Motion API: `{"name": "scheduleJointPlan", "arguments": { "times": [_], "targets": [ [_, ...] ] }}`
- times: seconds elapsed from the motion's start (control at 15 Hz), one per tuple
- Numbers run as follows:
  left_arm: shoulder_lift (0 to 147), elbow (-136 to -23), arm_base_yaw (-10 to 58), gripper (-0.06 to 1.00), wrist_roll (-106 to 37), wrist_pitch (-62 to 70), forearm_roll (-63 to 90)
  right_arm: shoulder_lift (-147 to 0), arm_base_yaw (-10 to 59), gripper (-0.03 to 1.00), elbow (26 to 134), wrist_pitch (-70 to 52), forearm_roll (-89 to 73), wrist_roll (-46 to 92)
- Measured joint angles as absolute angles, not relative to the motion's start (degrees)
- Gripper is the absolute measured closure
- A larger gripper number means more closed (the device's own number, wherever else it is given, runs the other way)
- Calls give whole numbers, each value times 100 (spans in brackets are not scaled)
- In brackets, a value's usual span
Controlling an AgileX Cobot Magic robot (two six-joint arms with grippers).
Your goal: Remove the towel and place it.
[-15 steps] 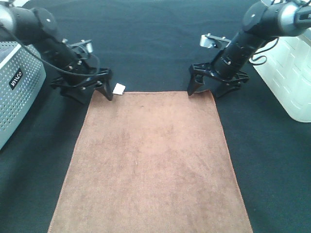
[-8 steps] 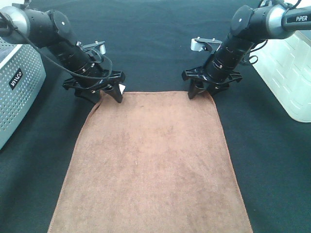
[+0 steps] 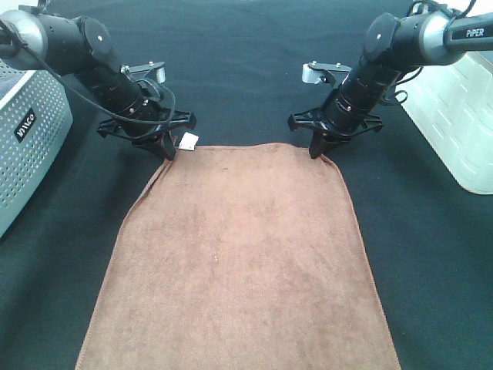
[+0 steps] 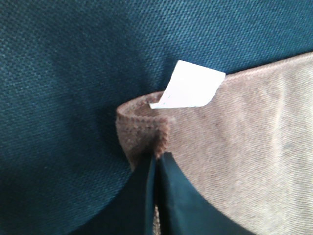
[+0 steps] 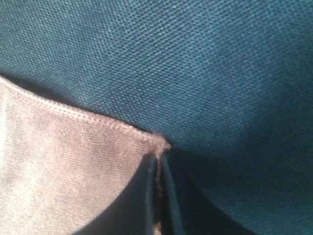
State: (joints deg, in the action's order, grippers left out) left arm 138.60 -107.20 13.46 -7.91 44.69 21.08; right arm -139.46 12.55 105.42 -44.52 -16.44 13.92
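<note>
The towel point(image 3: 239, 254) is lying flat on the black table cover point(image 3: 431, 270). Its near edge is running out of the high view at the bottom, and it is stretching away toward the two arms. At its far left corner the left gripper point(image 3: 168, 150) is pinching the hem, with the fingers pressed together on the cloth. They are gripping just beside the small white tag point(image 3: 187, 141), which is standing up from the corner. In the left wrist view this corner is curling into a little fold between the fingers. At the far right corner the right gripper point(image 3: 316, 150) is holding the towel in the same way, but its closed fingers seem to be taking only the very tip of the corner. I think the step in hand is the lift. To do it well, both arms should be rising together at the same pace, keeping the far edge lightly stretched without pulling the corners apart, because the small bite on the right could be slipping out. The towel is long, so the lift should be going high before any carrying. Farther away, a grey perforated box point(image 3: 31, 146) is standing at the left and a white container point(image 3: 454, 123) at the right. I cannot tell which one is the place for the towel.
</note>
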Motion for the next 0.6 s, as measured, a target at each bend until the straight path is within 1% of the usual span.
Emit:
{"name": "scheduleJointPlan", "arguments": {
  "times": [0.6],
  "targets": [
    [13860, -10720, 1346, 94, -791, 4509, 1828, -13923, 1261, 97, 10542, -4446, -1639, 1387]
  ]
}}
